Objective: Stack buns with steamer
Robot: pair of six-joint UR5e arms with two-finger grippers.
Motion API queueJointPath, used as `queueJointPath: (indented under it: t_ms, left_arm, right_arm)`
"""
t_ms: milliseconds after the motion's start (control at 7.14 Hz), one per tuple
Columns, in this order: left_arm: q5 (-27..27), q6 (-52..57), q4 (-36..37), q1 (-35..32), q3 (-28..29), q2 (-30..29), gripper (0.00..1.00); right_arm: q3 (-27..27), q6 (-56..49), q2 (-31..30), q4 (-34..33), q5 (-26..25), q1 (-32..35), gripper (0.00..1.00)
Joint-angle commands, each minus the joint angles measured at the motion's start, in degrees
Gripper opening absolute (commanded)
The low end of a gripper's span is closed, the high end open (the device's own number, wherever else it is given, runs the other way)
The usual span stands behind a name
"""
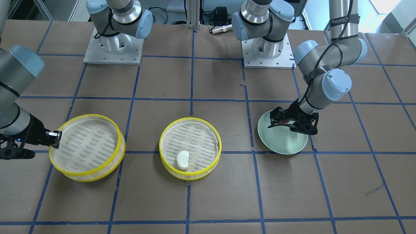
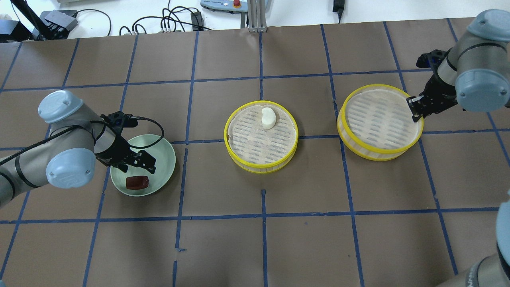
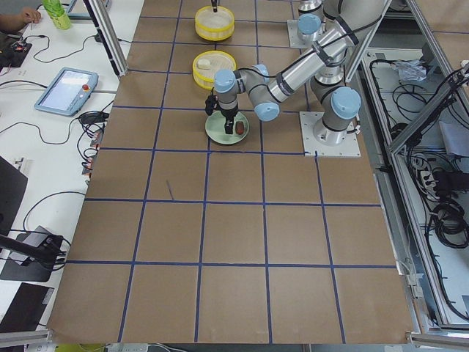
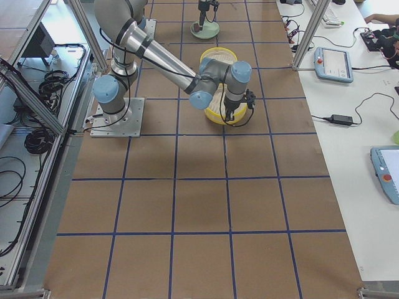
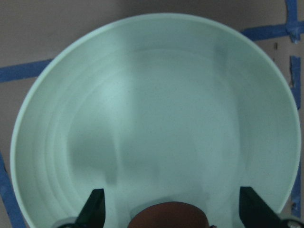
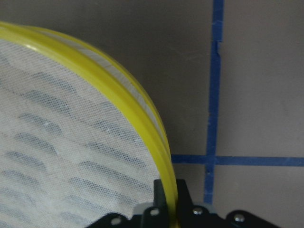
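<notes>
The reddish-brown bun (image 2: 137, 182) lies on the pale green plate (image 2: 159, 153) at the table's left. My left gripper (image 2: 137, 167) is open just above it; in the left wrist view its fingers (image 5: 97, 209) stand on both sides of the brown bun (image 5: 168, 217), apart from it. The white bun (image 2: 268, 118) lies in the middle yellow-rimmed steamer (image 2: 239, 157). My right gripper (image 2: 414, 108) is shut on the outer rim of the right steamer (image 2: 358, 139); the right wrist view shows the fingers (image 6: 159, 192) pinching the yellow rim (image 6: 137, 109).
The brown paper table has a blue tape grid. The two arm bases (image 1: 113, 48) stand at the robot's edge. Cables and boxes (image 2: 171, 24) lie beyond the far edge. The steamer in my right gripper has only a mesh liner in it.
</notes>
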Motion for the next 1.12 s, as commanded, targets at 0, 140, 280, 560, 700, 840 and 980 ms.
queueJointPath:
  t_ms: [0,140,280,560,700,840,980]
  left_arm:
    - [3.1,-1.2,-1.6,0.0,0.2,-0.2,0.60]
    - [5.8,-1.1,-1.5,-0.4,0.4,-0.1,0.28]
    - [5.9,-1.2,-1.5,-0.5,0.5,0.0,0.11]
    - [5.9,-1.8,-1.5,-0.5,0.6,0.0,0.01]
    - [5.9,-2.4,-1.4,-0.5,2.1,0.0,0.01]
    - [5.9,-4.6,-2.4,-1.8,4.8,0.1,0.02]
    - [5.9,-6.5,-5.4,-3.4,7.7,0.4,0.02]
  right_arm:
    - [-4.0,6.5,-1.3,5.0,3.4,7.7,0.08]
    - [-5.1,12.9,-1.3,5.5,3.4,12.5,0.08]
    - [-5.4,19.4,-1.2,5.5,3.4,17.0,0.08]
    - [-7.4,30.9,0.4,5.3,3.4,24.6,0.08]
    - [-8.4,33.2,1.6,5.3,2.8,27.4,0.08]
    - [-8.4,34.0,2.0,5.3,2.6,28.1,0.08]
    - [-8.4,34.1,2.3,5.4,3.1,28.3,0.08]
